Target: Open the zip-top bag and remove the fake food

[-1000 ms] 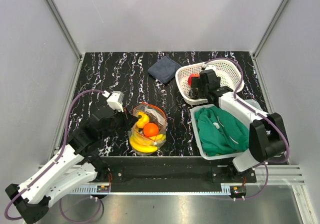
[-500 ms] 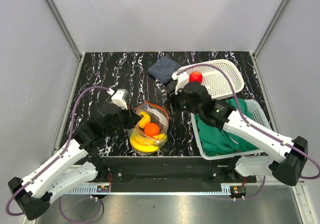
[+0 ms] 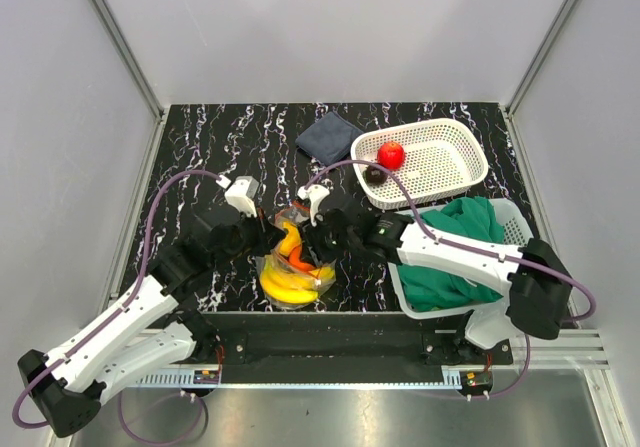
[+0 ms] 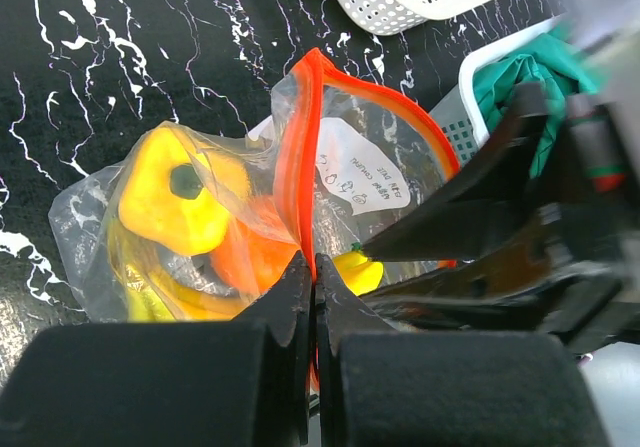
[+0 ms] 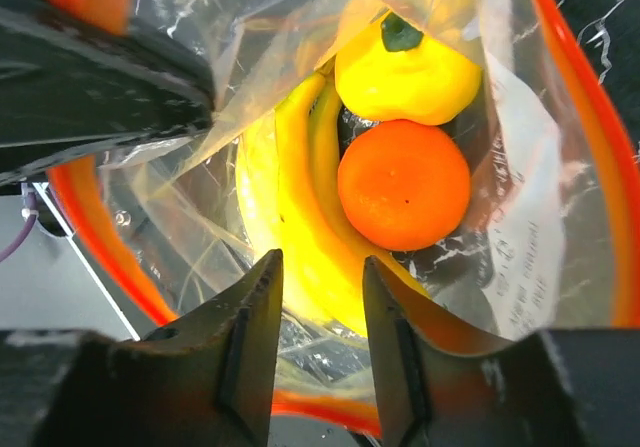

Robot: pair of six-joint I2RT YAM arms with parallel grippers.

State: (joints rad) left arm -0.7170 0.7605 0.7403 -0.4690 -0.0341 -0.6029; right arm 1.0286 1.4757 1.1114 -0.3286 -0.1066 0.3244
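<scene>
The clear zip-top bag (image 3: 268, 267) stands open on the black marbled table. My left gripper (image 3: 264, 239) is shut on its red-orange zip strip (image 4: 298, 157), pinching the rim (image 4: 311, 264). My right gripper (image 3: 304, 246) reaches into the mouth, open (image 5: 320, 275), its tips either side of the yellow bananas (image 5: 300, 217) without closing on them. Of the fake food, an orange (image 5: 403, 184) and a yellow pepper-like piece (image 5: 405, 67) also lie inside. A red apple (image 3: 391, 154) and a dark round fruit (image 3: 375, 175) sit in the white basket (image 3: 445, 172).
A white bin holding a green cloth (image 3: 448, 252) stands right of the bag, under my right arm. A dark blue folded cloth (image 3: 329, 137) lies at the back, left of the basket. Grey walls enclose the table on three sides.
My right arm left the white basket, with the red apple staying in it, and swung left into the bag's mouth, its jaws narrowing. The left gripper kept its pinch on the rim.
</scene>
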